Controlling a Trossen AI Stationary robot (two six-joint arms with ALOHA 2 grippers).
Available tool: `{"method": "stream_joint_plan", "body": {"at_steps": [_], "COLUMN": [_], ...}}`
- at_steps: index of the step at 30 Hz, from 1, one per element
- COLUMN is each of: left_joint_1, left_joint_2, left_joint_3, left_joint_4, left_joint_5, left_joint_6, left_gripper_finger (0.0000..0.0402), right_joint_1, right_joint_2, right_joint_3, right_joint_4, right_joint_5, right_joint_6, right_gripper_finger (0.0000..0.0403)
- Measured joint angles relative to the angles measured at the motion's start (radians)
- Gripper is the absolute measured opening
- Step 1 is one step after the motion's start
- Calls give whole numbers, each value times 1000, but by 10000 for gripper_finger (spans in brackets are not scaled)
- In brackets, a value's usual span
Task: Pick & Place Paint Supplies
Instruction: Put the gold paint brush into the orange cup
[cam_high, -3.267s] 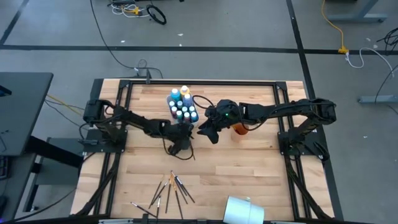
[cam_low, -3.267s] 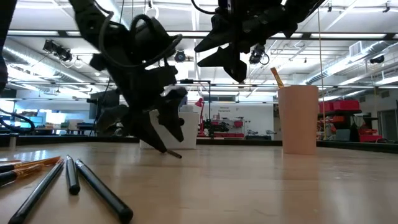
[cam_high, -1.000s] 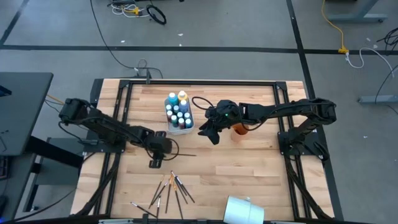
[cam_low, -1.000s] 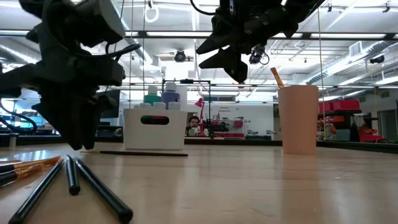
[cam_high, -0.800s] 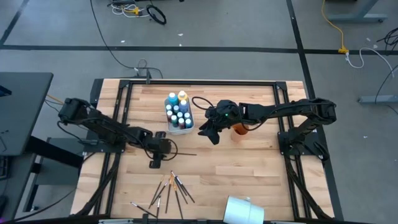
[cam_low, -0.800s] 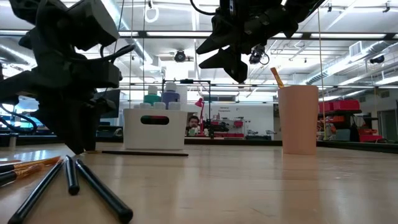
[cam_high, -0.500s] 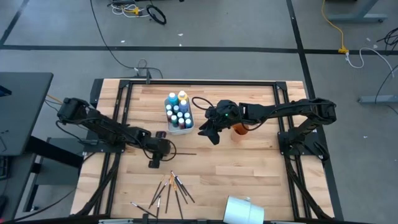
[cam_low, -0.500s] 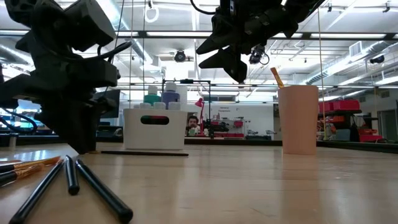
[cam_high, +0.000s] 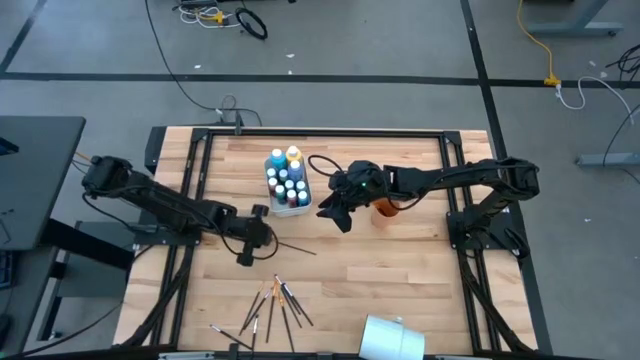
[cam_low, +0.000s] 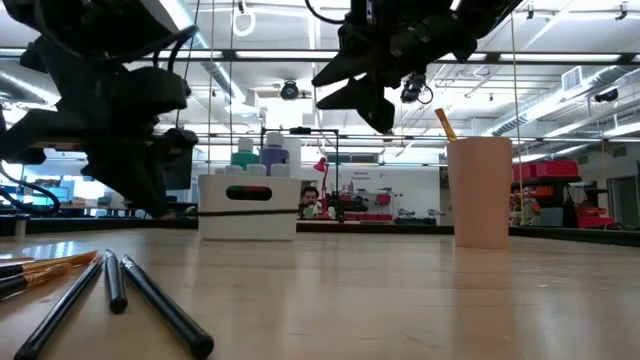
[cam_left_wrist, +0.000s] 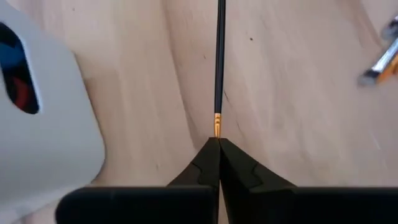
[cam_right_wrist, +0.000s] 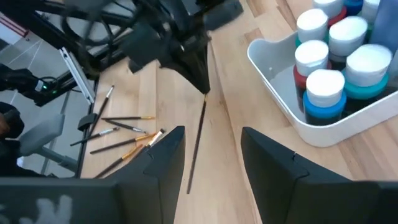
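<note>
Surface: I see a table (cam_high: 400, 270) of pale butcher-block wood strips in a black metal frame, on a grey concrete floor crossed by dark tape lines and loose cables. In the low view, a workshop hall with ceiling lights and red shelving lies beyond it.

Paint bottles (cam_high: 289, 180): about a dozen, small, round-capped, white, blue and teal tops with one yellow, packed upright in one white plastic bin (cam_right_wrist: 292, 121) with rounded corners and a handle slot, upper centre of the high view.

Cup (cam_low: 480, 192): one, tan, smooth, upright, right of centre in the high view, with one wooden stick slanting out of it.

Brushes (cam_high: 278, 300): about eight I can count, thin, dark-handled, with orange ferrules, fanned loosely at lower centre of the high view.

Single brush (cam_left_wrist: 219, 59): one, slim and black with a gold ferrule, at centre of the high view, just below the bin. The left gripper (cam_left_wrist: 219, 149) is pinched tight on its ferrule end.

Right gripper (cam_right_wrist: 208, 155): fingers partly open, holding nothing, hanging above the table between bin and cup.

White object (cam_high: 392, 337): one, cylindrical, at the bottom edge; I cannot tell what it is.
</note>
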Motion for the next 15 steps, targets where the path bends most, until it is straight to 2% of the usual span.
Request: {"method": "stream_joint_plan", "body": {"at_steps": [6,9,12,15], "left_joint_1": [0,-8,-24,-45], "left_joint_2": [-39,-57,-70,-76], "left_joint_3": [1,2,3,3], "left_joint_4": [11,38,100,203], "left_joint_5": [-24,-106,-207,-304], "left_joint_6": [53,135,304,538], "left_gripper_finger": [3,2,2,1], "right_joint_1": [23,23,16,3], "right_joint_2": [75,106,112,111], "right_joint_3": [-1,-1,-1,-1], "right_joint_4": [70,94,100,105], "right_joint_5": [-9,-69,-122,-134], "right_joint_6": [42,82,126,153], "right_gripper_finger": [159,159,159,159]}}
